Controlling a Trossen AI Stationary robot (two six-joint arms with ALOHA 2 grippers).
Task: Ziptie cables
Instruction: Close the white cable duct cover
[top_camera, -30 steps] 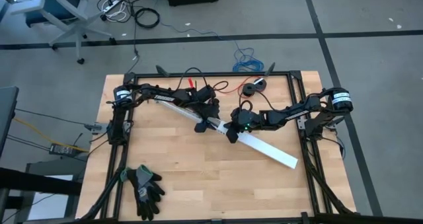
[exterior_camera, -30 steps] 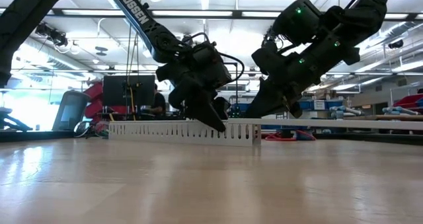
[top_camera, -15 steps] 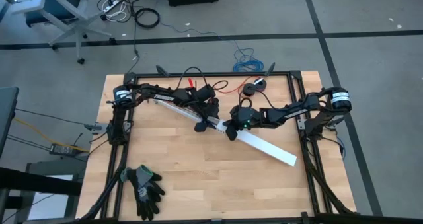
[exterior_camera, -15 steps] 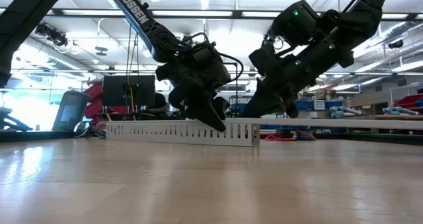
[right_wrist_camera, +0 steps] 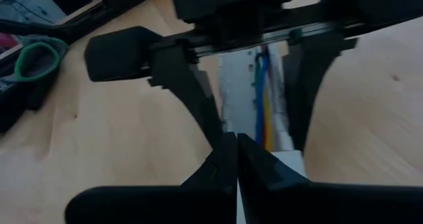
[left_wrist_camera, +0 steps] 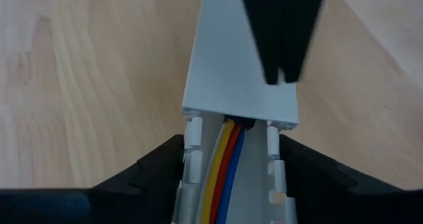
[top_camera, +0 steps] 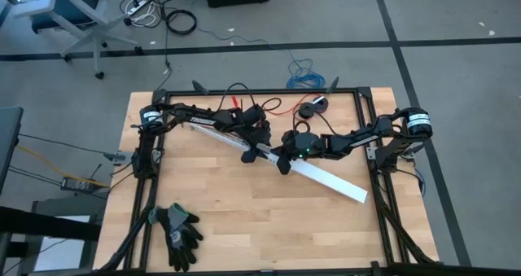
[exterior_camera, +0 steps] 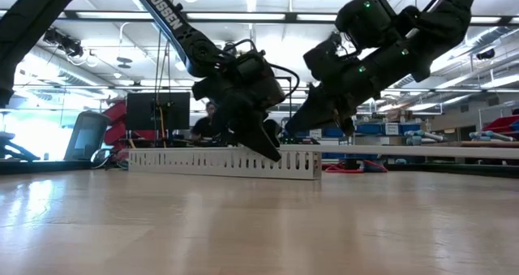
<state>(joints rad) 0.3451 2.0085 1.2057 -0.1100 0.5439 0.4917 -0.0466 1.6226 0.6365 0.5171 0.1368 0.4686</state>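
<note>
So in your high view the long white slotted cable duct (top_camera: 313, 174) lies on a diagonal across the middle of the wooden table (top_camera: 244, 219), running from upper left down to lower right, and both arms meet over it just above frame centre. Your left gripper (top_camera: 248, 151) straddles the duct with its fingers (left_wrist_camera: 158, 161) parted fairly wide, one on each side wall; whether they press the walls or just sit beside them you can't tell. The cables (left_wrist_camera: 223, 164) are lying inside the open channel, yellow, red and blue strands side by side, running in under the edge of the white cover strip (left_wrist_camera: 241, 72) near the middle of the left wrist frame. Your right gripper (top_camera: 282, 164) sits just to the right of the left one, fingers pinched fully together with nothing between them, tips held up above the cover. In the low view the duct's slotted side wall stretches across mid frame with both grippers above it. A pair of black gloves (top_camera: 179, 231) sits at the lower left of the table, well apart from everything
</note>
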